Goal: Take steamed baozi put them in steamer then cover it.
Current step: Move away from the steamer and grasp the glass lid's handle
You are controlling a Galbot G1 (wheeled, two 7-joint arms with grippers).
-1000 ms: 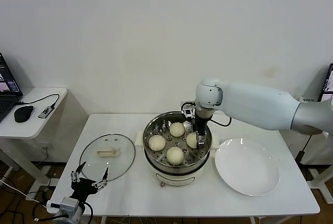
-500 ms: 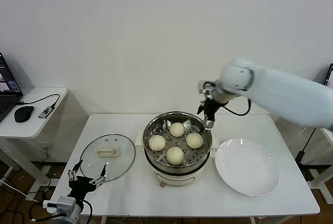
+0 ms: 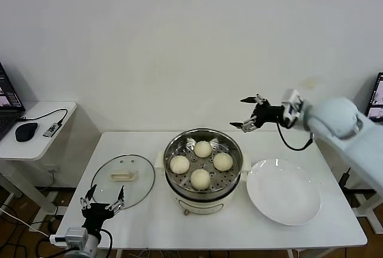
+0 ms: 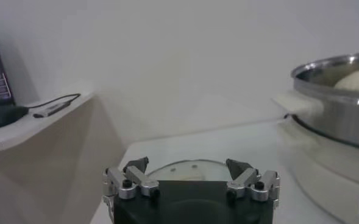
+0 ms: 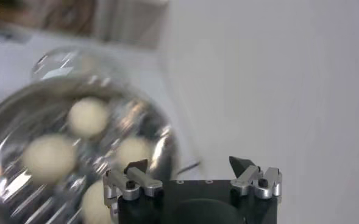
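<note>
Several cream-white baozi (image 3: 202,149) lie in the steel steamer (image 3: 203,140) on its cream pot base at the table's middle; they also show in the right wrist view (image 5: 88,115). The glass cover (image 3: 123,179) with its cream handle lies flat on the table left of the steamer, and shows in the left wrist view (image 4: 185,170). My right gripper (image 3: 248,115) is open and empty, raised above and to the right of the steamer, near the wall. My left gripper (image 3: 103,199) is open and empty at the table's front left edge, just before the cover.
An empty white plate (image 3: 283,191) lies right of the steamer. A side desk (image 3: 36,127) at the far left holds a mouse, a cable and a laptop. The white wall stands close behind the table.
My right gripper has risen out of the steamer and swung up and to the right. The left gripper has barely moved.
</note>
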